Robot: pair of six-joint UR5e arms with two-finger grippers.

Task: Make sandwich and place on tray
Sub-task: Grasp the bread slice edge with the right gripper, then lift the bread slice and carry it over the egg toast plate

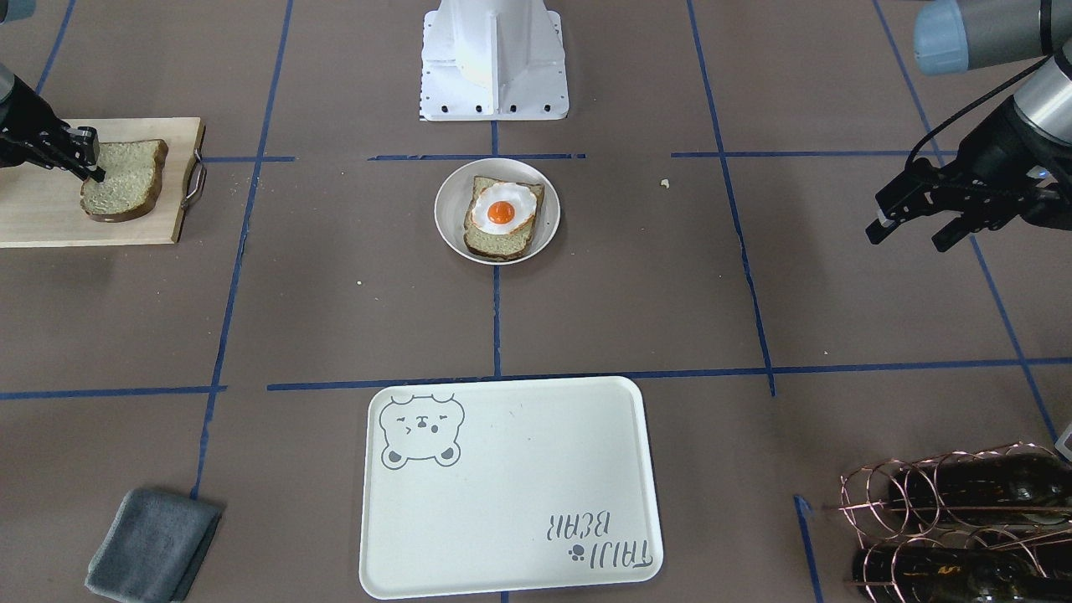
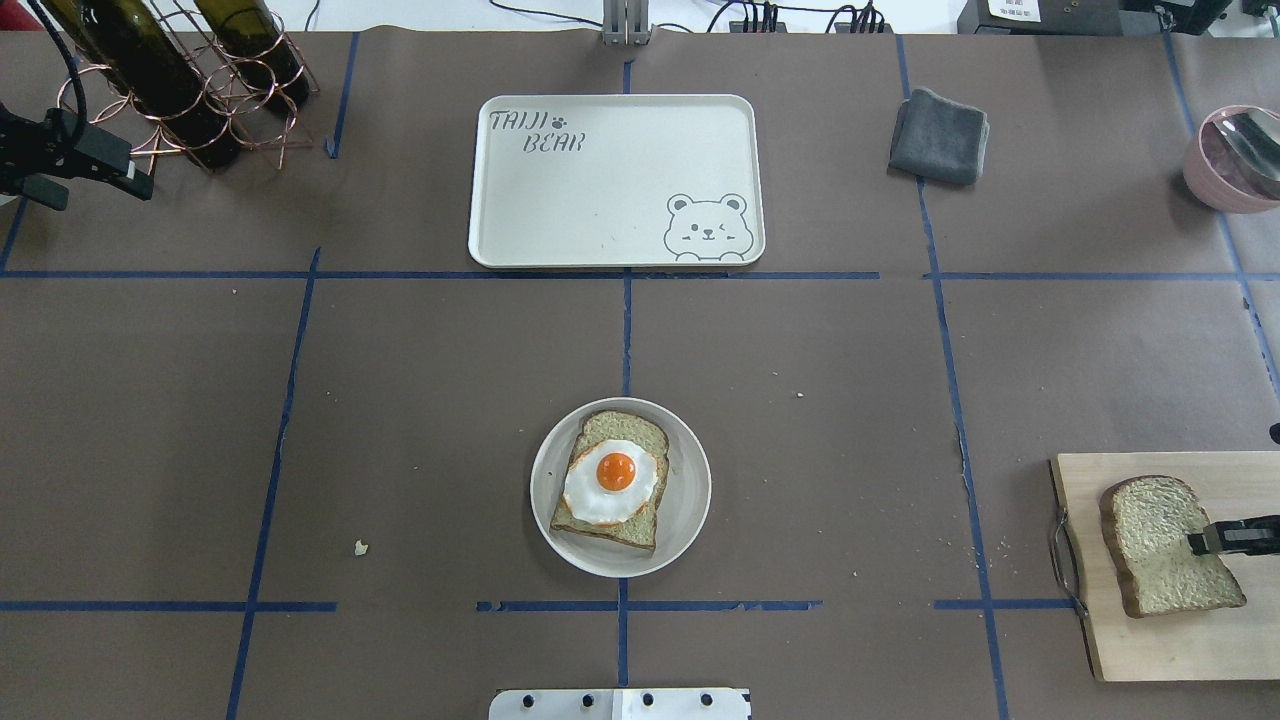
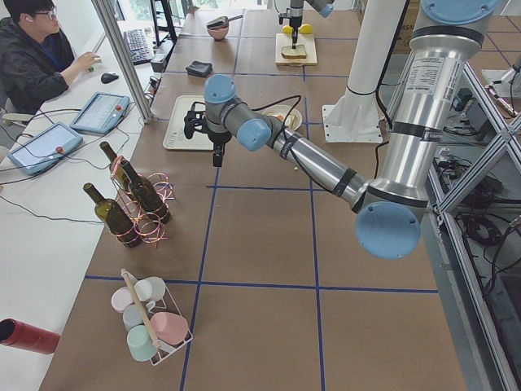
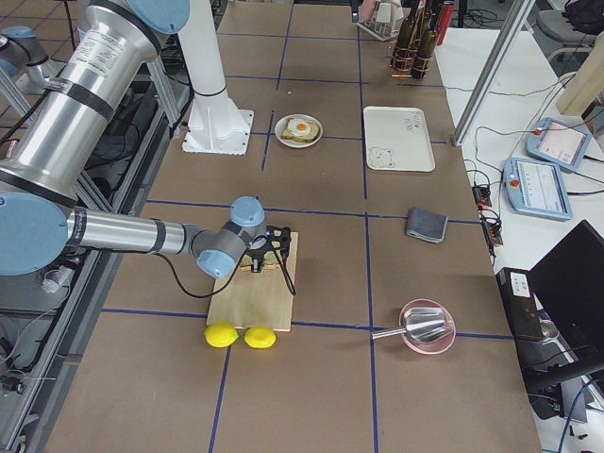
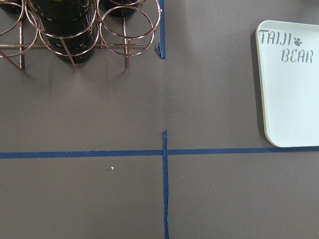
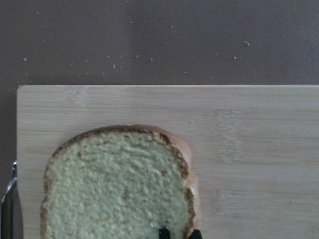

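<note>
Two bread slices, well apart. On the round plate (image 2: 690,500) at mid-table: one slice (image 2: 625,430), topped with the fried egg (image 2: 612,495). On the wooden board (image 2: 1150,640) at the robot's right: the second slice (image 2: 1150,540), lying flat. Right gripper (image 2: 1198,543) down at its edge, jaws drawn narrow astride the crust, seemingly pinching it. Left gripper (image 1: 909,237) spread wide, holding nothing, off to the side. Beyond the plate: the tray (image 2: 600,200), nothing of the sandwich on it yet. Looks light and spongy, easily dented, likely to sag from one corner. Best to grip across the firmer crust, squeeze gently and lay it squarely over the probably slick egg.
</note>
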